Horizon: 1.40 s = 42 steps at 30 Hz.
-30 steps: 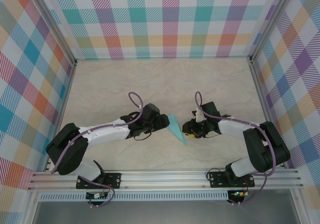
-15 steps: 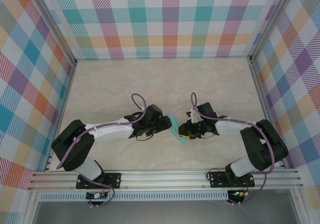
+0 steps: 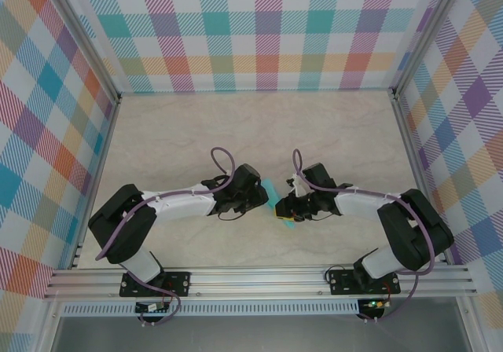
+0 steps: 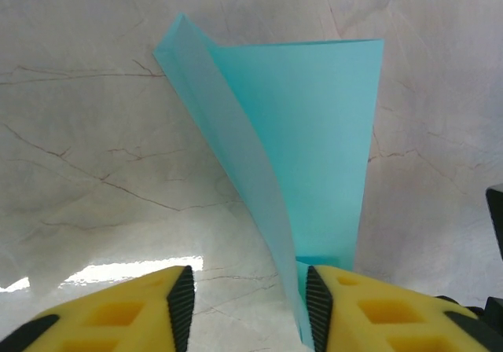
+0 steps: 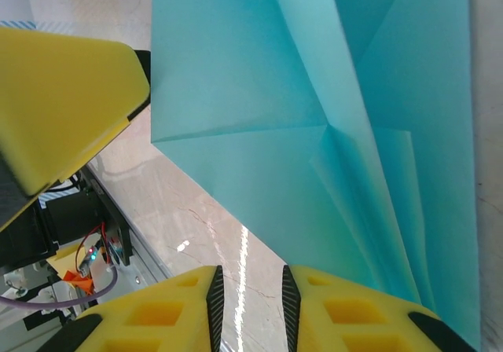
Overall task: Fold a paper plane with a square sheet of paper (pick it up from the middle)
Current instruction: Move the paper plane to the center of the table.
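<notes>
The paper (image 4: 314, 148) is seen already folded into a long tapered dart, lying on the table (image 3: 196, 132) between the two grippers near the front centre. Several creases are shown running towards its narrow end, so the nose and body folds are judged done. One long flap is raised off the table in the left wrist view, so a wing is judged not yet pressed flat and the final shaping is left. The left gripper (image 4: 250, 289) is part open, with the paper's narrow end against the inside of one finger, not pinched. The right gripper (image 5: 253, 285) is set narrow, with bare table seen through its gap.
</notes>
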Each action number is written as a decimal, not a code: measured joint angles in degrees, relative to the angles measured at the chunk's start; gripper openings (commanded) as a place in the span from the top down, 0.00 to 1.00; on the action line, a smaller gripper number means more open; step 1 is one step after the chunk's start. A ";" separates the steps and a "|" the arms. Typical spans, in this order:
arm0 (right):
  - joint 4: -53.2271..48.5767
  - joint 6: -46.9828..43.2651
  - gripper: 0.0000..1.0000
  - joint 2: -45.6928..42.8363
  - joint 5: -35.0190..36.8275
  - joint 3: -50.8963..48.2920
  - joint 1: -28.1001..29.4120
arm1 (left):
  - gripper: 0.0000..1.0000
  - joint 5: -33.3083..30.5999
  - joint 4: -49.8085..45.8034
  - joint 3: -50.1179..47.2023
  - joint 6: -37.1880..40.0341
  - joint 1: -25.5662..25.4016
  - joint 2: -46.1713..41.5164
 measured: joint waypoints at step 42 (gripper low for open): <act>-13.16 -9.31 0.46 2.97 13.57 10.73 -0.37 | 1.00 -0.44 1.57 -3.87 3.06 -0.04 1.60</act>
